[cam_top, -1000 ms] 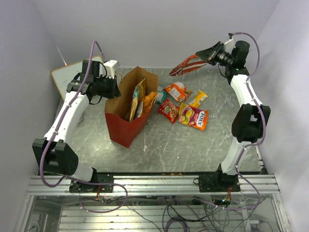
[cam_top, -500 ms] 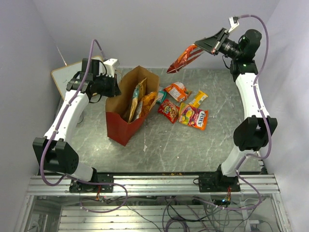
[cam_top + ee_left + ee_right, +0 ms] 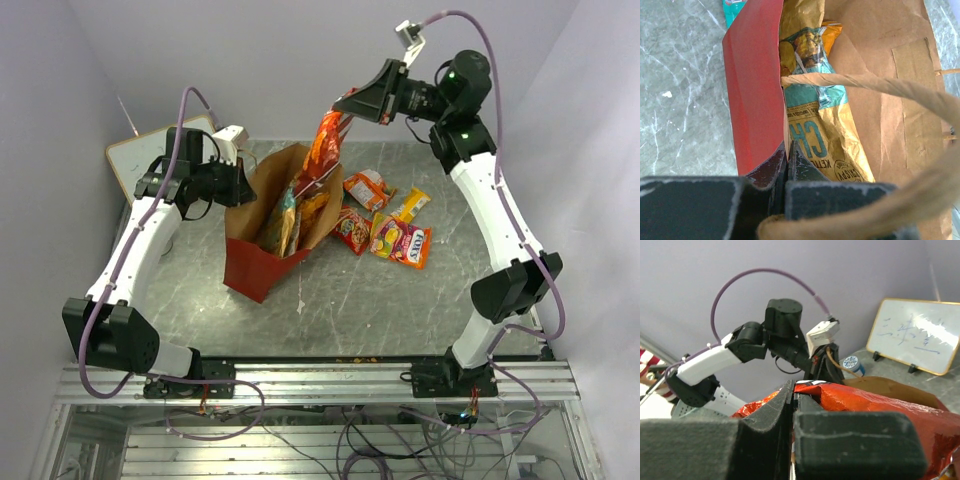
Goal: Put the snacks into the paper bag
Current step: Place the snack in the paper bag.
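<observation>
Dangling from the right hand (image 3: pixel 347 104), pinched at its upper seam, the dark red chip bag (image 3: pixel 325 150) looks light, crinkly, slippery; the left hand (image 3: pixel 237 188) clamps the paper bag (image 3: pixel 255 268) rim.

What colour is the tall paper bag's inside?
Brown kraft inside the tall red paper bag; left wrist view shows best.

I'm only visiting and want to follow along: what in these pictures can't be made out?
Top view: the floor of the paper bag, hidden by the snacks inside.
Top view: whether the chip bag in the right gripper reaches inside the bag's mouth; the angle hides it.
Left wrist view: a teal pack, cut off by the top edge.
Right wrist view: the writing on the whiteboard, too blurred.
</observation>
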Controlling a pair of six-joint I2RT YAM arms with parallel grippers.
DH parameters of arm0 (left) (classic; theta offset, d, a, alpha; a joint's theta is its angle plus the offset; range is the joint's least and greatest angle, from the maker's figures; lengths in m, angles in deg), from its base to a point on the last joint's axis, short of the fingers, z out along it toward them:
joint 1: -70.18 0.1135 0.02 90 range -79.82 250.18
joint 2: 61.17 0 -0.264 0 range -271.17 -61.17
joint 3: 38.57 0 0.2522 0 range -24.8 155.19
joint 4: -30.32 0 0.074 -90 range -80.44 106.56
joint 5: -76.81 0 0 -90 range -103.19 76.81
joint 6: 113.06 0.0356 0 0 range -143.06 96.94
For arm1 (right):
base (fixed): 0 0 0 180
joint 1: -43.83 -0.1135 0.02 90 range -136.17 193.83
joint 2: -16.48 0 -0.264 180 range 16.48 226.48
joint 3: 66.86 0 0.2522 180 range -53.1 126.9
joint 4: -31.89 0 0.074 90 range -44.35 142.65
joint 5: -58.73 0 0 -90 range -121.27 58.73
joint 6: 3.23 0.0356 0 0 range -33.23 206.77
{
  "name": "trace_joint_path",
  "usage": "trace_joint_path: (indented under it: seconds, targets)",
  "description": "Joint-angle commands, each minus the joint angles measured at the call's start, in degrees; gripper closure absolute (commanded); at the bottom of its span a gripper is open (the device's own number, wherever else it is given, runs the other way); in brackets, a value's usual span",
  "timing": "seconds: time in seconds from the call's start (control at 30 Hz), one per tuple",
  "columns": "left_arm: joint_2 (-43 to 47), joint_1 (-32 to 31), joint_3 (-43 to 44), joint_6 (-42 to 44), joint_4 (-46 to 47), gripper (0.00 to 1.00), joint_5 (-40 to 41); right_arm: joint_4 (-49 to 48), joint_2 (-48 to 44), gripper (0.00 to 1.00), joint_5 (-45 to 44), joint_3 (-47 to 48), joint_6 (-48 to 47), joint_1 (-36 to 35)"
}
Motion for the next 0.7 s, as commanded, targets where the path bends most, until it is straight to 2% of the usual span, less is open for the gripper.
trace_joint_path:
  seconds: [0.0,0.4,0.67]
  targets:
    - [1.81,-0.24,1.33,-1.07,3.43,0.93,-2.85,3.51,-0.56,1.0,-0.55,0.86,-4.86,-4.0]
    - [1.48,-0.24,0.45,-2.12,3.95,0.93,-2.99,4.95,2.12,1.0,-0.91,-2.15,-6.34,-10.89]
    - [1.22,-0.24,0.23,-2.12,3.99,0.93,-2.94,0.04,3.74,1.0,0.15,-5.81,-1.97,-13.07]
